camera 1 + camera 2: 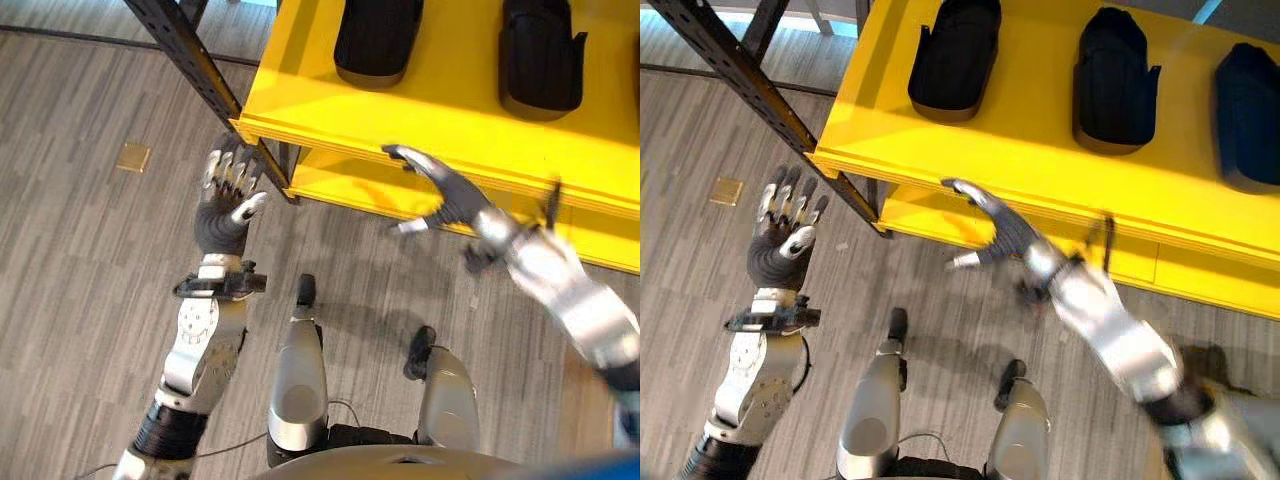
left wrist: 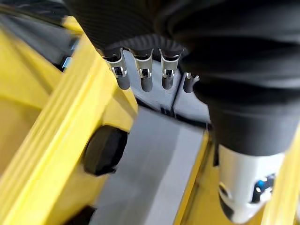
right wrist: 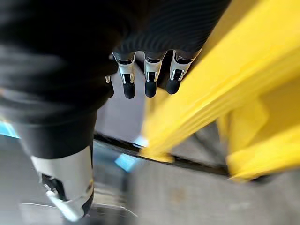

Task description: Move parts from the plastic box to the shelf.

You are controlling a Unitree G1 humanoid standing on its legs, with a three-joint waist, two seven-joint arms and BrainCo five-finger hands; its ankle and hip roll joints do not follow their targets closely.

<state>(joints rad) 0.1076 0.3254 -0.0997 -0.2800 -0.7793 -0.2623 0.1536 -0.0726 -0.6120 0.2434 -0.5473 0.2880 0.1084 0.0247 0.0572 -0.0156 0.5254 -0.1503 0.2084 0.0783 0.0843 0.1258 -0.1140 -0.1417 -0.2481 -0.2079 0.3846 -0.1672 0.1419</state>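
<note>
Up on the flat yellow shelf (image 1: 1040, 150) sit the chunky black parts (image 1: 1116, 78), lined up side by side across the top board. We count three of them from the right eye view, and each one has its long side running away from us, toward the back of the shelf. We see no plastic box near our arms, so we cannot say which way it lies from us.

Our right robot hand (image 1: 1000, 232) is the nearer one to the shelf. It hangs just below the front edge of the top board, close to the lip but not touching any part. Its fingers (image 3: 149, 77) are straight and spread apart, and nothing is in them. The closest black part (image 1: 954, 56) lies up and beyond this robot hand, on top of the board.

Our left robot hand (image 1: 229, 203) is off to the side, by the dark metal shelf post (image 1: 195, 62) at the shelf corner, above the grey wooden floor (image 1: 70, 280). Its fingers (image 2: 142, 75) are straight and apart too, and it is empty.

We think both robot hands are free for the next trip. Since they hold nothing, the next part has to come from the box, and we would need to look away from the shelf to find it.
</note>
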